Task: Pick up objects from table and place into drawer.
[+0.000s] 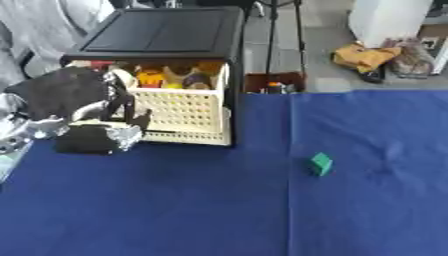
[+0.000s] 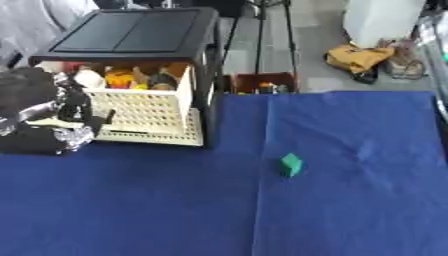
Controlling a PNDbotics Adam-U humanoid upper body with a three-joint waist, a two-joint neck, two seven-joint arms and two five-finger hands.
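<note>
A small green block [image 1: 321, 163], angular and matte, lies alone on the blue cloth [image 1: 262, 210], right of centre and well apart from the drawer [image 1: 179, 112]. The cloth is smooth fabric with a straight seam or fold running from near to far just left of the block.

The drawer is cream plastic with a perforated grid front, pulled out of a black cabinet [image 1: 162, 32] whose flat top has two dark panels. Inside the drawer sit several rounded things in yellow, orange, red and a dark tone; they are too blurred to name.

The left hand [image 1: 118, 112] is at the drawer's front, black with silver parts. Its fingers point right across the perforated front, but whether they curl on the drawer or lie straight cannot be told. The forearm [image 1: 52, 95] behind it is bulky and black.

Beyond the cloth, a yellow crumpled thing [image 1: 363, 55] lies on grey floor.
</note>
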